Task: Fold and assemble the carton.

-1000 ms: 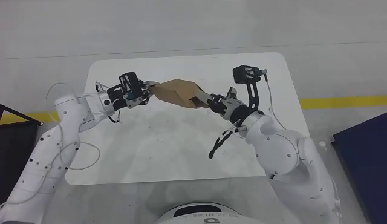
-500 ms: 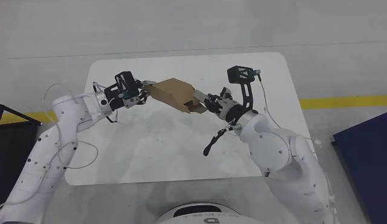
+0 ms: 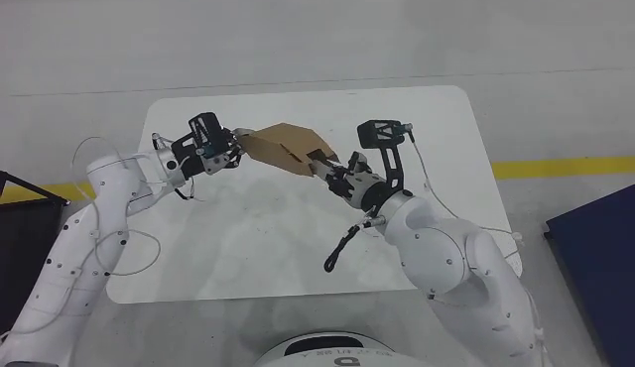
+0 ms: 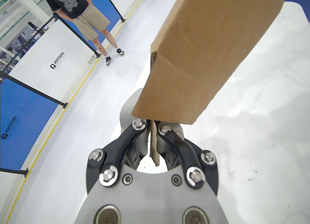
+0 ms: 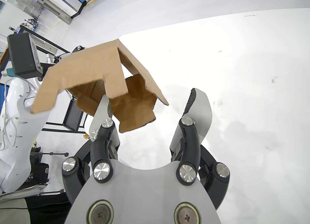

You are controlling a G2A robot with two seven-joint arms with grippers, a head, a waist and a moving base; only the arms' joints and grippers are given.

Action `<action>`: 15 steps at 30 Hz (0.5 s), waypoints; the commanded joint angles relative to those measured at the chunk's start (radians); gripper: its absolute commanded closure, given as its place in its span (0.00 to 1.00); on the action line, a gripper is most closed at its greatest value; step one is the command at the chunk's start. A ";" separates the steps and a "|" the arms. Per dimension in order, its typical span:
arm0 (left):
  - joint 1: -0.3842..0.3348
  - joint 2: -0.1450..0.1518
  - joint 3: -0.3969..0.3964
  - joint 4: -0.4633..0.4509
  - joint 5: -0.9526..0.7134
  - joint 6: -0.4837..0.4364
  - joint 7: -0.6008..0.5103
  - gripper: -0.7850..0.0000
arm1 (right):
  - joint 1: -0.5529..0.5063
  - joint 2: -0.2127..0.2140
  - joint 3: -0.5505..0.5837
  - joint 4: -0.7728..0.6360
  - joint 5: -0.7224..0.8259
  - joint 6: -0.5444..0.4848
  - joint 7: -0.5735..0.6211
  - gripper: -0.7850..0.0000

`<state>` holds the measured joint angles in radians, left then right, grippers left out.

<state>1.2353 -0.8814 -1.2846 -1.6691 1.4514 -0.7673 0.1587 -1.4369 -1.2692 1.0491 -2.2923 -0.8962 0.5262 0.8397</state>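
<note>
pinching carton flap w/ left gripper, right gripper spread wide at other end.

I'm seeing the carton showing plain brown cardboard all over. Beneath the carton the table is looking white with faint grey scuffs. At the carton, the left gripper and right gripper are showing black links, silver plates and pale grey fingers

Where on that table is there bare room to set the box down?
Free: white table, near half between both arms, plus far right corner. Crowded: the far middle, where left gripper and right gripper meet the brown cardboard carton.
</note>
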 commanded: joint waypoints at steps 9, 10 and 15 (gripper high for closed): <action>-0.012 -0.009 0.024 -0.010 0.045 0.063 -0.039 1.00 | 0.039 -0.015 -0.061 0.012 0.056 -0.004 -0.026 0.23; -0.013 -0.010 0.026 -0.012 0.051 0.073 -0.044 1.00 | 0.043 -0.017 -0.068 0.016 0.057 -0.002 -0.027 0.22; -0.015 -0.014 0.030 -0.014 0.061 0.112 -0.058 1.00 | 0.062 -0.024 -0.107 0.035 0.050 0.006 -0.031 0.12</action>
<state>1.2199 -0.8949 -1.2552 -1.6836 1.5138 -0.6596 0.1010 -1.3781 -1.2916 0.9486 -2.2602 -0.8452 0.5309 0.8090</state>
